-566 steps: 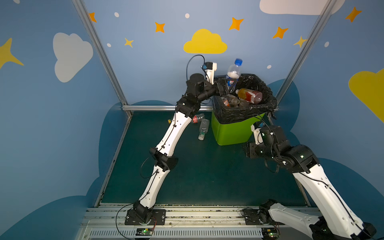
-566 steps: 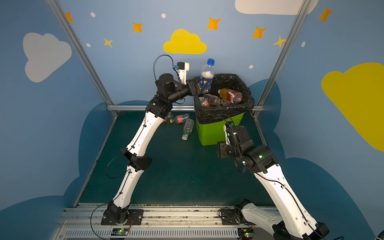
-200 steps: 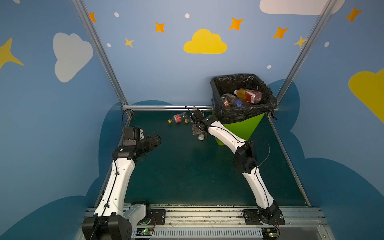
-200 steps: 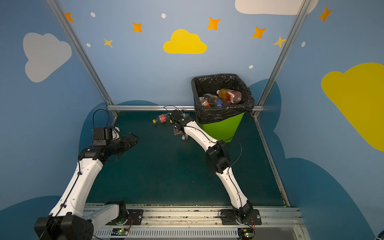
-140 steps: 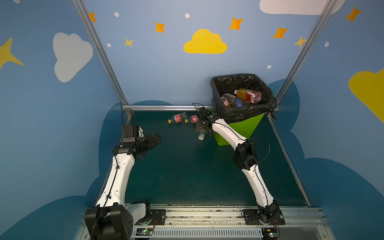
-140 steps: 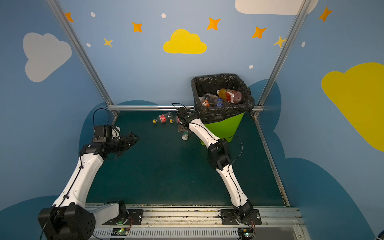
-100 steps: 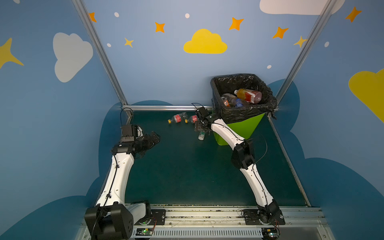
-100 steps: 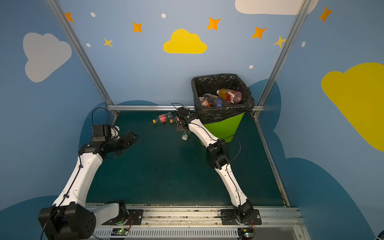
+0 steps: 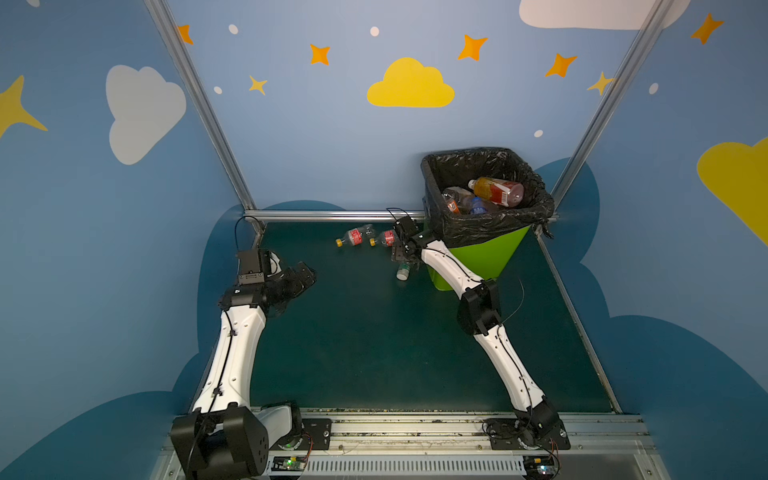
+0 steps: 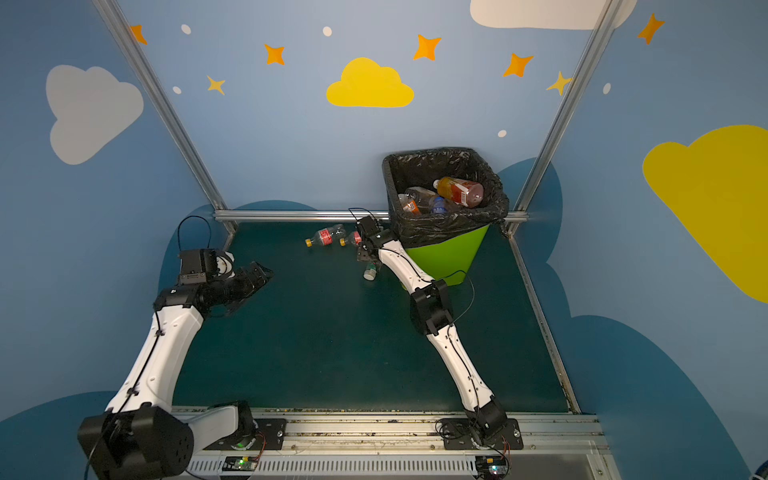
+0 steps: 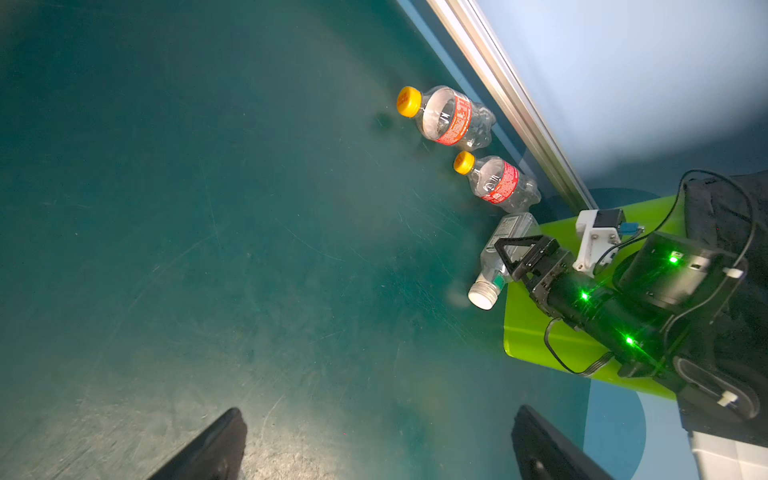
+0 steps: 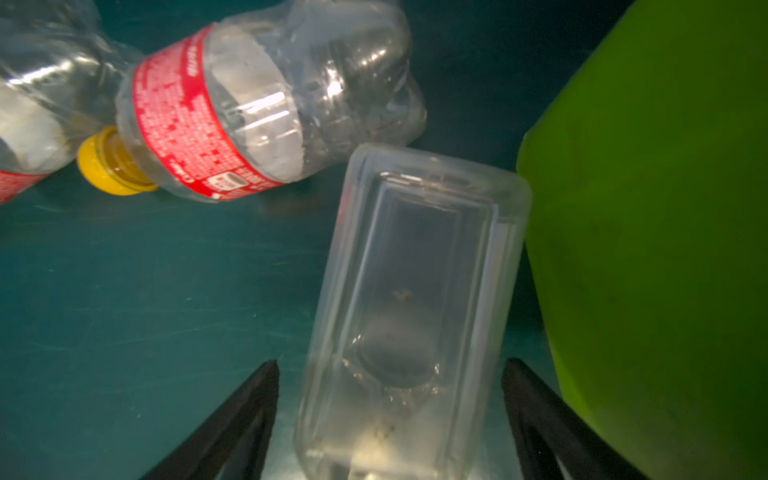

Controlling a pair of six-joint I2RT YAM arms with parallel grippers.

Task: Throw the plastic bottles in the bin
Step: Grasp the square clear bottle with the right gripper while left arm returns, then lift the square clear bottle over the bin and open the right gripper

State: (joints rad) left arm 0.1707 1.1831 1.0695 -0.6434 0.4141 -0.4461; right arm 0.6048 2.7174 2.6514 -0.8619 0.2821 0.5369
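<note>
1. While the left gripper (image 9: pixel 305 274) hovers over the left part of the dark green mat (image 9: pixel 365 332), its jaws stand spread wide with nothing between them; the left wrist view shows the same empty gape (image 11: pixel 379 409).
2. Down at the mat, the right gripper (image 9: pixel 401 253) sits by the bin's left side, astride a square clear bottle (image 9: pixel 402 272) with a white cap.
3. From the right wrist, its black fingers (image 12: pixel 249 415) flank that bottle (image 12: pixel 415 270) with a narrow gap at each side, so the jaws are parted around it and not clamped.
4. That square clear bottle lies on its side just beside the lime-green wall of the bin (image 9: pixel 490 253), with its cap pointing toward the front of the cell.
5. Two more bottles with yellow caps lie on the mat near the back rail (image 9: pixel 332 215): the nearer red-labelled bottle (image 9: pixel 386 238) is just beside the right gripper, and the farther red-labelled bottle (image 9: pixel 355 237) lies to its left.
6. At the back right, the bin has a black bag (image 9: pixel 478 228) folded over its rim.
7. Inside the bag, an orange bottle (image 9: pixel 496 191) with a red label lies on top of other bottles.
</note>
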